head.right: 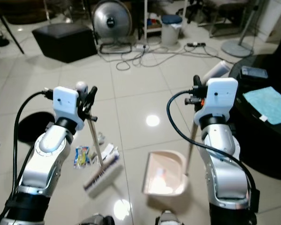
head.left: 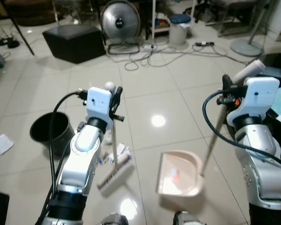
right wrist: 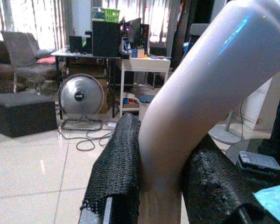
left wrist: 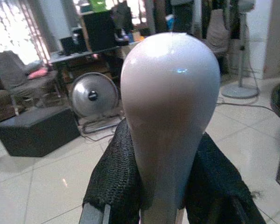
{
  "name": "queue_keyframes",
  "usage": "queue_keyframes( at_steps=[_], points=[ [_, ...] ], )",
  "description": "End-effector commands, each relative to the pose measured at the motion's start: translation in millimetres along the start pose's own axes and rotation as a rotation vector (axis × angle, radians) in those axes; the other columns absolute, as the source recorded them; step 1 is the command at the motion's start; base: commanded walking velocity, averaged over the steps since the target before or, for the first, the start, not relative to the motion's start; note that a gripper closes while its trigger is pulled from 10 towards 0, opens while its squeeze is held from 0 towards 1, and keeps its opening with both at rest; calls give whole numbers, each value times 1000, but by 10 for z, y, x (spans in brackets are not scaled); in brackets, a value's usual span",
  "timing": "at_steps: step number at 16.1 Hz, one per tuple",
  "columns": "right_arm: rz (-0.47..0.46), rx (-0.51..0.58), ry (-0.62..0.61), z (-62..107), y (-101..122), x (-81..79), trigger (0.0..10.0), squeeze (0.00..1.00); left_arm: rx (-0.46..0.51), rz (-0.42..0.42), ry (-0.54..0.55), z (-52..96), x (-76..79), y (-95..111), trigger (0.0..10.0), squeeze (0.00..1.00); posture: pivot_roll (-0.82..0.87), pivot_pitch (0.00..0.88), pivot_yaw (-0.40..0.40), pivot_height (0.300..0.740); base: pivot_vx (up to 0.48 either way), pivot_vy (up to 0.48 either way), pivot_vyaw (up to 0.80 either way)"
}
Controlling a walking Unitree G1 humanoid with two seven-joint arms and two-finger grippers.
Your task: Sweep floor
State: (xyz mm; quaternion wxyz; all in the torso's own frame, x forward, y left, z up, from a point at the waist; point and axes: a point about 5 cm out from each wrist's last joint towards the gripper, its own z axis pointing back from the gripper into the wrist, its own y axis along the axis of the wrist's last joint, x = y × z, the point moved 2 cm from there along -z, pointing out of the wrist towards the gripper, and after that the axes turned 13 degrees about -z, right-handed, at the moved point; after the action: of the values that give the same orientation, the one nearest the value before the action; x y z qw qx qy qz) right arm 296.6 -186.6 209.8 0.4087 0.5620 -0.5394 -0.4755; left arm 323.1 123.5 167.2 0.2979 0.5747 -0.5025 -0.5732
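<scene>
My left gripper (head.left: 116, 96) is shut on the white knob-topped handle of a broom (left wrist: 168, 102), held about chest height. The broom's brush head (head.left: 115, 174) rests tilted on the tiled floor beside several small wrappers (head.left: 113, 153). My right gripper (head.left: 226, 87) is shut on the pale bent handle (right wrist: 196, 88) of a dustpan. The beige dustpan (head.left: 180, 176) is held just above the floor to the right of the brush, its mouth toward the brush. A small reddish scrap (head.left: 176, 176) lies inside it.
A black bin (head.left: 50, 131) stands on the floor to my left, with a paper scrap (head.left: 2, 143) beyond it. Farther back are a black box (head.left: 75, 42), a floor fan (head.left: 120, 21), loose cables (head.left: 145, 56) and a white bin (head.left: 179, 28). A dark round table (head.right: 262, 122) is close on my right.
</scene>
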Motion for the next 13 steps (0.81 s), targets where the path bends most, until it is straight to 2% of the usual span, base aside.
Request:
queue_keyframes(
  at_steps=[1, 5, 13],
  points=[
    [11, 36, 15, -22, 73, -27, 10000, 0, 59, -14, 27, 3, -44, 128, 10000, 0, -104, 89, 49, 740, 382, 0, 800],
    [19, 39, 15, -26, 72, -13, 10000, 0, 64, -21, 31, -19, -45, 136, 10000, 0, -101, 94, 56, 740, 402, 0, 800],
    [4, 50, -14, -10, 53, 21, 10000, 0, 65, -4, 1, -34, -5, 138, 10000, 0, -100, 98, 65, 740, 406, 0, 0]
  ],
)
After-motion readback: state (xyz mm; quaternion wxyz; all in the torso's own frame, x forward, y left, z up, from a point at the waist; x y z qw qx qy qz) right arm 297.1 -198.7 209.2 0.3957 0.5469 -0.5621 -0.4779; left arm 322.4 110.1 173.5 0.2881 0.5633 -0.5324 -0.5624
